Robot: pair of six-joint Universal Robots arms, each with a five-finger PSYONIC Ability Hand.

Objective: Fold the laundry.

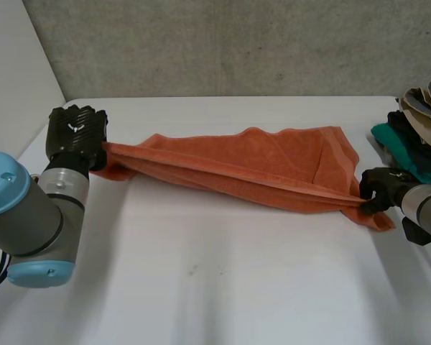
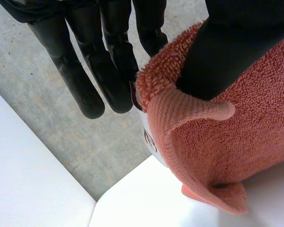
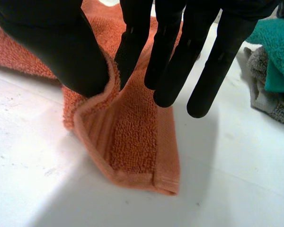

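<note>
An orange towel lies stretched across the white table, folded lengthwise, with its near edge lifted taut between both hands. My left hand holds the towel's left end. In the left wrist view the thumb presses the towel against a finger, and the other fingers hang straight beside it. My right hand is at the towel's right corner. There the thumb and a finger pinch the towel's hemmed edge just above the table.
A pile of other laundry, teal, dark and beige pieces, sits at the table's right edge, close behind my right hand; it is also beside the fingers in the right wrist view. A grey wall stands behind the table.
</note>
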